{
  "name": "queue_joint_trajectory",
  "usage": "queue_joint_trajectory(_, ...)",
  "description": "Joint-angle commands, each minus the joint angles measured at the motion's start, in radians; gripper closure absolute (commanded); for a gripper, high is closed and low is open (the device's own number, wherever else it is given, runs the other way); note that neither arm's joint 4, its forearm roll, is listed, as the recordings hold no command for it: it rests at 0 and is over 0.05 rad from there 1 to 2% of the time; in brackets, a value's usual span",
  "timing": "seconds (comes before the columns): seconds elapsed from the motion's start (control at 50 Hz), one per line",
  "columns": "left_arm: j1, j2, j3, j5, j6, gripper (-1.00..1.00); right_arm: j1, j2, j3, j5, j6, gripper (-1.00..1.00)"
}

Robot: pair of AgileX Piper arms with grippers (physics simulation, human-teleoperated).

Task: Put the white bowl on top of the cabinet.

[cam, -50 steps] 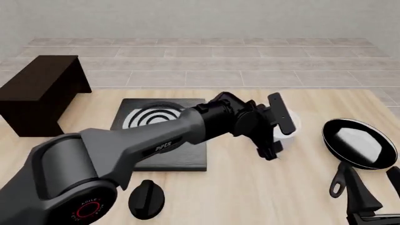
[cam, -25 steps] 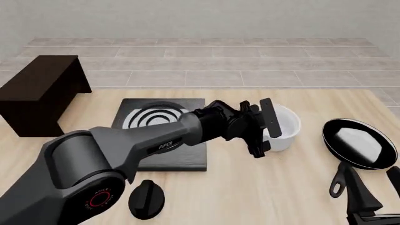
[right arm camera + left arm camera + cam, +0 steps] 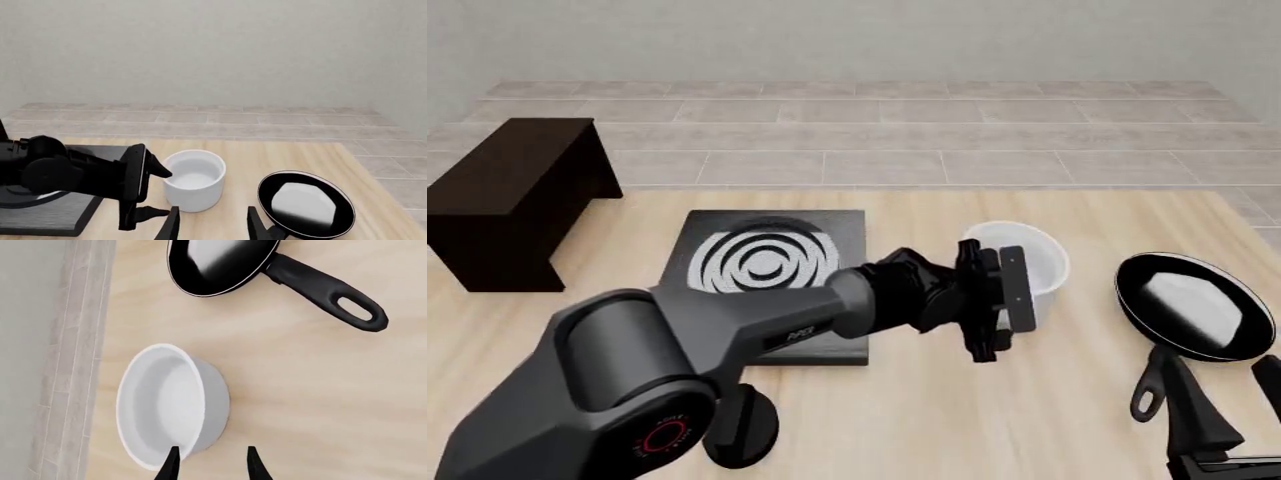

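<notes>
The white bowl (image 3: 1024,260) stands upright on the table between the stove and the frying pan. It also shows in the left wrist view (image 3: 170,405) and the right wrist view (image 3: 195,179). My left gripper (image 3: 994,298) is open and empty, low at the bowl's near-left side. In the left wrist view (image 3: 212,466), one fingertip (image 3: 172,462) is at the rim and the other is outside the wall. The dark cabinet (image 3: 514,195) stands at the far left. My right gripper (image 3: 1214,440) is open and empty at the near right; it also shows in the right wrist view (image 3: 212,225).
A flat black stove slab (image 3: 814,335) with silver rings lies left of the bowl, under my left arm. A black frying pan (image 3: 1194,300) with a white patch lies at the right, its handle pointing at my right gripper. A black knob (image 3: 741,425) sits near the front.
My left gripper has dropped lower and drawn toward the near-left side of the bowl, uncovering the bowl. The bowl and the right arm have not moved.
</notes>
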Motion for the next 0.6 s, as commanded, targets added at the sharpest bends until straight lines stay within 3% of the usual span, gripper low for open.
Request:
queue_joint_trajectory(0.02, 0.004, 0.038, -0.027, -0.024, 0.042, -1.0, 0.0, 0.0, -0.002, 0.001, -0.001, -1.0)
queue_joint_trajectory(0.6, 0.028, 0.143, -0.148, 0.006, 0.067, -1.0, 0.0, 0.0, 0.0, 0.0, 0.0, -1.0)
